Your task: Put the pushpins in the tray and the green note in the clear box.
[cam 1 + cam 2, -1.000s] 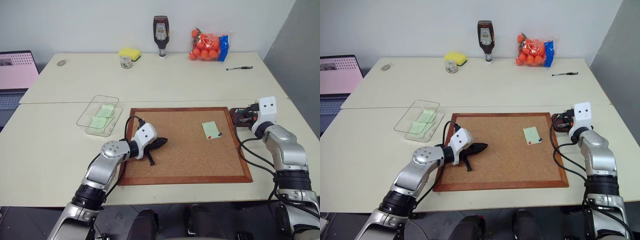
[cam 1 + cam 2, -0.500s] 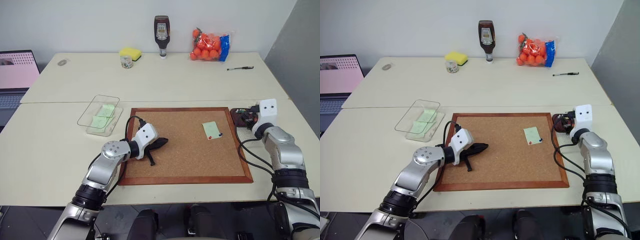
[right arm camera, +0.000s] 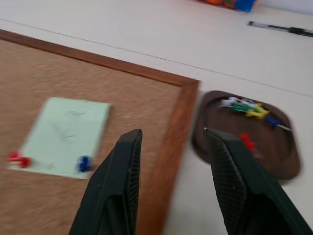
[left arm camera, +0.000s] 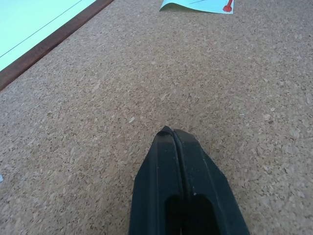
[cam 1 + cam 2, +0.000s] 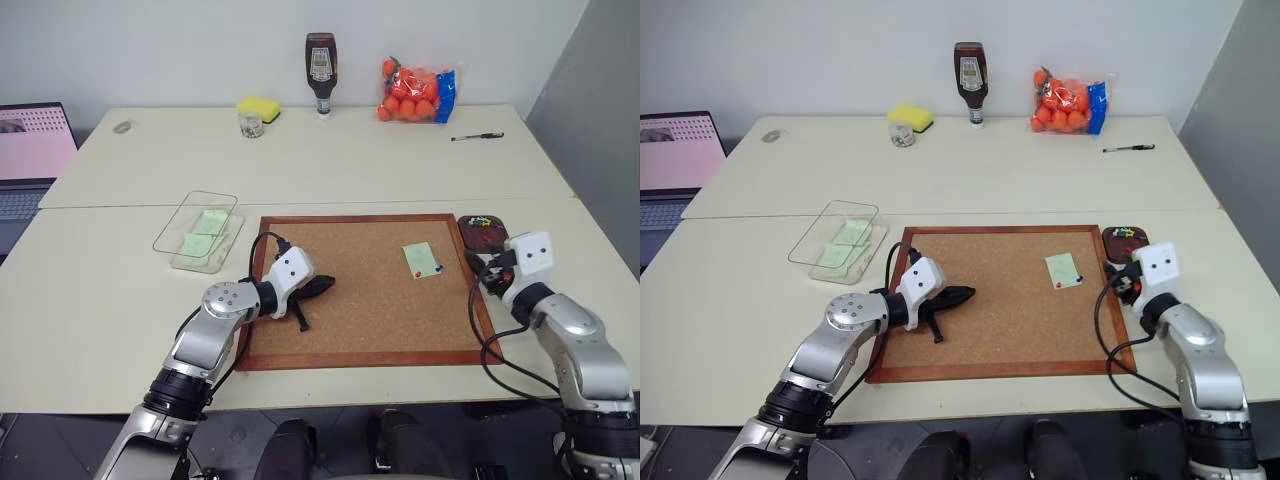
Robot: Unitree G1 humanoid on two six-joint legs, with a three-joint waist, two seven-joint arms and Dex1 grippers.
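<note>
Across the head views, a corkboard (image 5: 370, 290) is lying on the table (image 5: 100, 290) with the green note (image 5: 421, 259) pinned near its right edge, its long axis running roughly toward the far side; the pins on it are showing merely as specks. Just right of the board's far corner the tray (image 5: 481, 231) is sitting, its near end partly covered by the right gripper (image 5: 490, 268), whose fingers are hard to make out from above. Left of the board the clear box (image 5: 198, 231) is holding pale green slips. Over the board's left part the left gripper (image 5: 322, 285) is pointing right.

Looking along the left gripper (image 4: 172, 133), its fingers are pressed together over bare cork, and the note's (image 4: 198, 5) edge is cut off by the frame.

Looking along the right gripper (image 3: 172, 133), the fingers are standing apart with nothing between them, straddling the board's frame. A red and a blue pin (image 3: 84, 163) are sitting at the note's (image 3: 66, 134) near end. More pushpins (image 3: 247, 108) are lying blurred in the tray (image 3: 274, 164).
</note>
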